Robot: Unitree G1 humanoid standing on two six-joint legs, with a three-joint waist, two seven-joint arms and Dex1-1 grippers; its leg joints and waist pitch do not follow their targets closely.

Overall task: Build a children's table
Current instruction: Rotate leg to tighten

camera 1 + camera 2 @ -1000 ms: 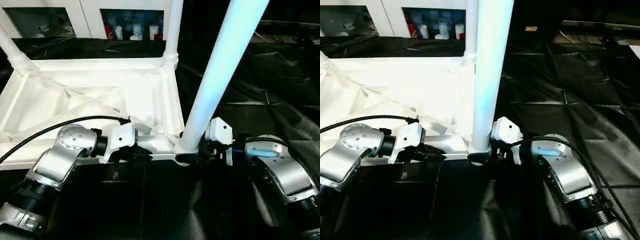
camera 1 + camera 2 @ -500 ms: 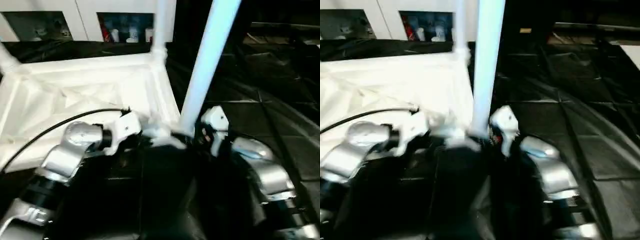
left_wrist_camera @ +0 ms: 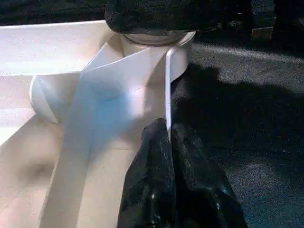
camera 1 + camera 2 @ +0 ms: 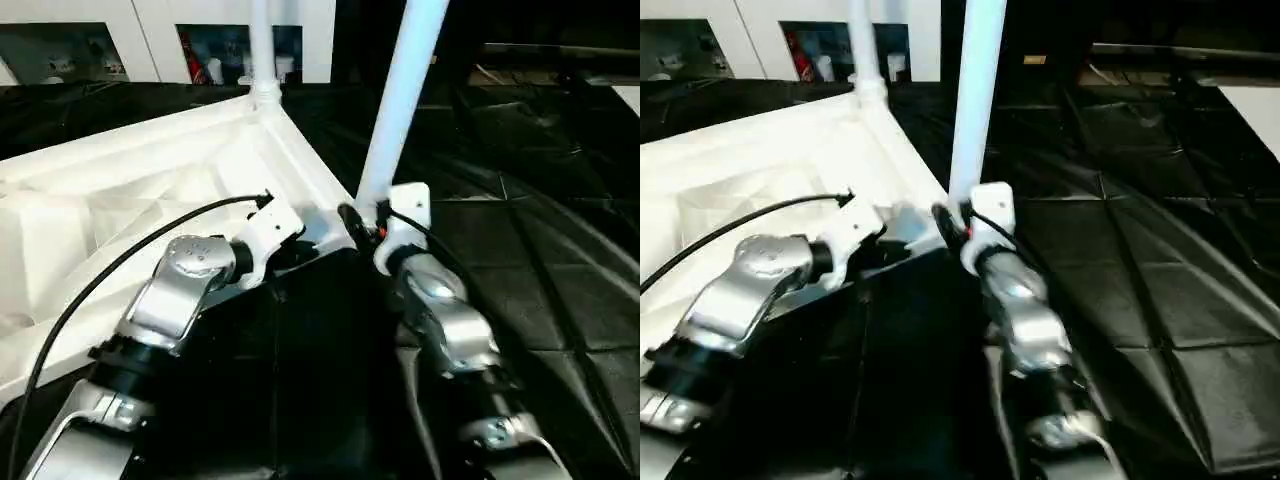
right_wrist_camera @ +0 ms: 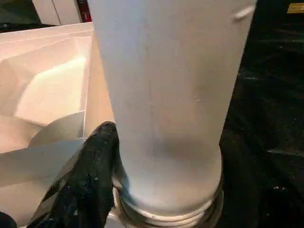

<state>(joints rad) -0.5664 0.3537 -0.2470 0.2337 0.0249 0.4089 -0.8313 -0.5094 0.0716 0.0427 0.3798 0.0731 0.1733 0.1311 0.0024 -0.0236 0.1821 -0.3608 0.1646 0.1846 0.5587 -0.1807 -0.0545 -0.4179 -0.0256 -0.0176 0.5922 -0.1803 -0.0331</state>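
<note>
Both forearms have swung inward and now point ahead toward the near corner of the upturned tabletop [image 4: 150, 170], where a second ago they reached in from either side; the head view has shifted only slightly, but the slab itself has turned. On the black floor covering [image 4: 560, 260] the tabletop lies underside up, a far leg [image 4: 262, 45] standing in its socket. At the near corner the right gripper [image 5: 156, 190] is clamped around the base of the near leg [image 4: 395, 100], one black finger [image 5: 90, 171] pressed to the tube just above the socket collar. Beside that corner socket [image 3: 156, 61] the left gripper [image 3: 168, 142] has its fingers pressed together on a thin rib of the rim. My reading: this leg looks nearly upright and about seated, braced from both sides.
</note>
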